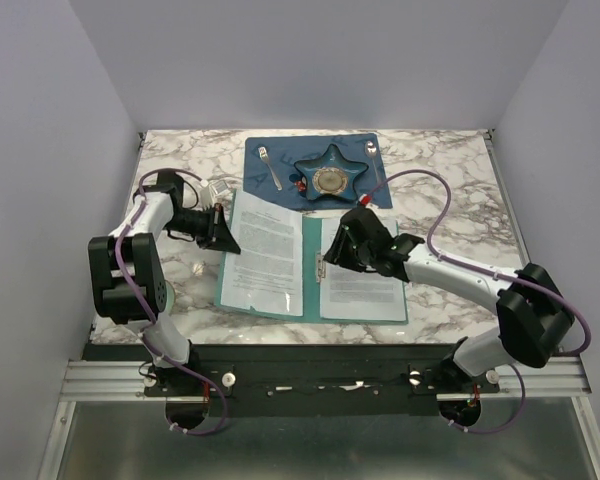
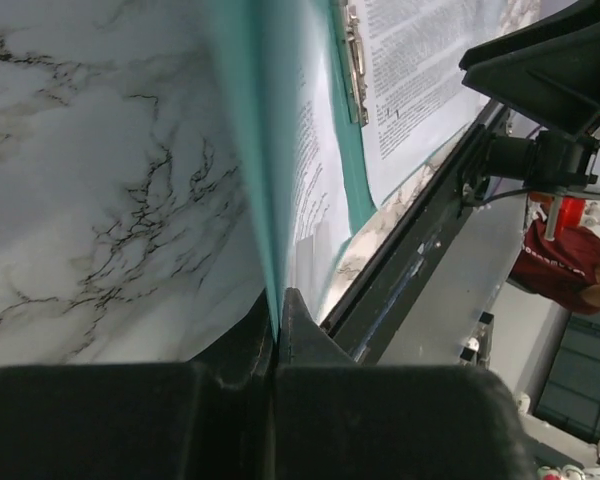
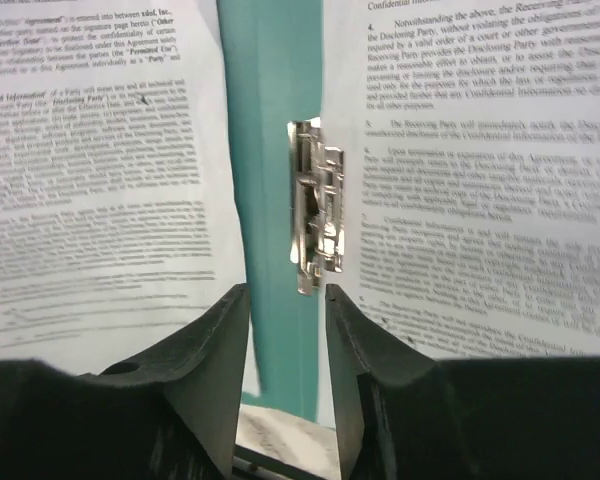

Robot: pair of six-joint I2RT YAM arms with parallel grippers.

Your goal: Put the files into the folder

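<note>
Bright even overhead light, soft shadows (wrist-view foregrounds blurred)

- One teal folder (image 1: 310, 285) lies open on the single marble worktop (image 1: 460, 190).
- Two lots of files: a left-hand page (image 1: 265, 250) and a right-hand page (image 1: 360, 292). How many sheets lie under each cannot be told.
- One silver clip (image 3: 315, 205).
- One dark blue placemat (image 1: 285, 150) and one star dish (image 1: 332, 157).
- Two pieces of cutlery: a left piece (image 1: 270, 168) and a right piece (image 1: 373, 155).
- One small clear container (image 1: 220, 190).
- Two grippers: left gripper (image 1: 223, 228) and right gripper (image 1: 335, 245).
</note>
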